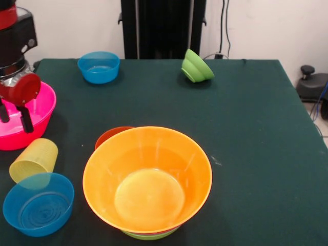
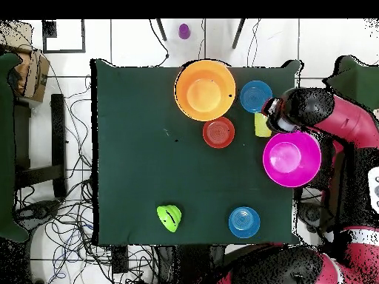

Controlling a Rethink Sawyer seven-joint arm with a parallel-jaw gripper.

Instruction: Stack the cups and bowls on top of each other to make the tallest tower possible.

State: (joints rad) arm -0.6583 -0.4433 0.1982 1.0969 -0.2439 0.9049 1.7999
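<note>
Here my jaws (image 1: 14, 119) hang spread apart over the yellow cup; only overhead shows the red-orange bowl (image 2: 218, 132) whole, beyond them.

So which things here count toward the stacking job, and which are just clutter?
Part of the job:
- orange bowl on the green-based tower
- red-orange bowl
- pink bowl, gripper beside it
- yellow cup, lying on its side
- two blue bowls
- tipped lime green bowl

Lying about:
- floor cables
- small purple object off the table
</note>
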